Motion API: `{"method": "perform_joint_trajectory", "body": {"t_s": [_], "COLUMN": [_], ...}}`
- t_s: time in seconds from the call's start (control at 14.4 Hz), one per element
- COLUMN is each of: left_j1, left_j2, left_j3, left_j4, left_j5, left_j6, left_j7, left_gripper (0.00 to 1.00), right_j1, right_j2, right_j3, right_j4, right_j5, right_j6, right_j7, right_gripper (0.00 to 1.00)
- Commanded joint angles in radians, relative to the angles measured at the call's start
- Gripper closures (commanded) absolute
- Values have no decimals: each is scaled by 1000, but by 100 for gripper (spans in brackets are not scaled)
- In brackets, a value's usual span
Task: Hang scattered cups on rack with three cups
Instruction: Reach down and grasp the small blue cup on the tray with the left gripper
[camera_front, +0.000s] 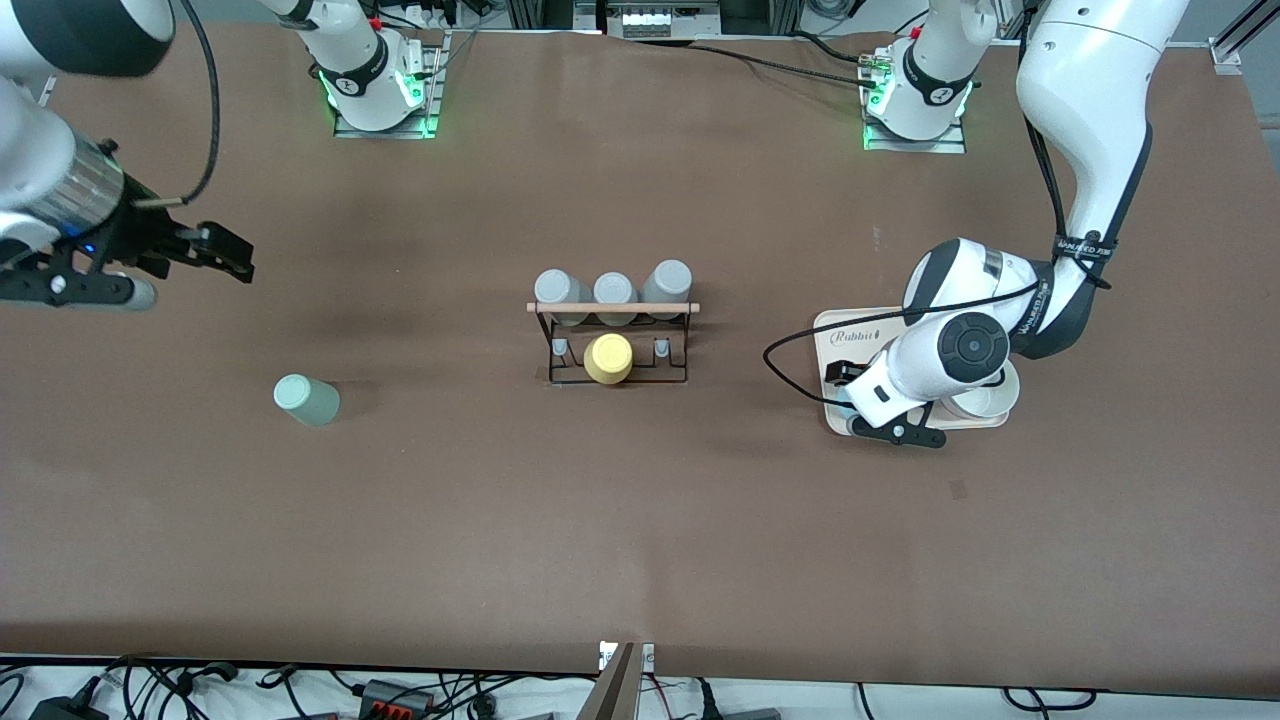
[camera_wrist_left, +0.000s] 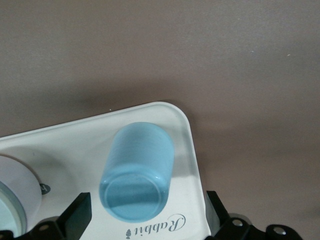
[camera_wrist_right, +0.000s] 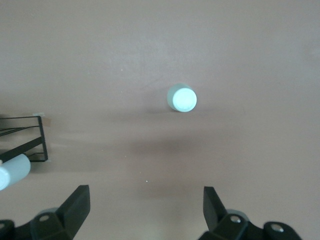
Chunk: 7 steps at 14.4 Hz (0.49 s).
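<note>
The rack (camera_front: 612, 335) is standing mid-table, with three grey cups (camera_front: 612, 292) hanging along its wooden rod and a yellow cup (camera_front: 608, 358) sitting on a lower peg on the side facing the front camera.

The green cup (camera_front: 306, 399) is standing upside down on the bare table toward the right arm's end, nearer the front edge than the rack and well apart from it. The right gripper (camera_front: 215, 250) is hanging in the air over the table at that same end, close to the edge, its jaws spread wide with nothing between them; its wrist camera is showing the green cup (camera_wrist_right: 182, 98) below and clear of the fingers.

At the left arm's end, the cream tray (camera_front: 840, 330) is holding the blue cup (camera_wrist_left: 137, 171), also upside down, near a tray corner. The left gripper (camera_front: 868, 412) is hovering low over the tray, jaws open, one finger (camera_wrist_left: 76, 215) on each side of the blue cup without touching it. A white cup (camera_front: 985, 400) is sitting on the tray beside it.
</note>
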Motion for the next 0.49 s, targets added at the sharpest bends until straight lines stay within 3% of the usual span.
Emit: {"method": "perform_joint_trajectory", "body": {"t_s": [0.0, 0.35, 0.42], "left_j1": [8, 0, 8], "left_j2": [-7, 24, 25], "left_j3": [-3, 0, -1], "left_j4": [-31, -26, -26], "left_j5": [33, 113, 115], "left_j6": [43, 67, 67], "left_j7": [-2, -10, -10], "left_gripper": [0, 0, 8], "right_j1": [-4, -18, -22], "right_j2": [71, 204, 222], "right_j3": [-2, -6, -6], "right_j4": [4, -48, -76], "right_j5": [-14, -60, -70], "right_j6": [17, 177, 234], "right_j7": [-1, -4, -6], "right_gripper": [0, 0, 0]}}
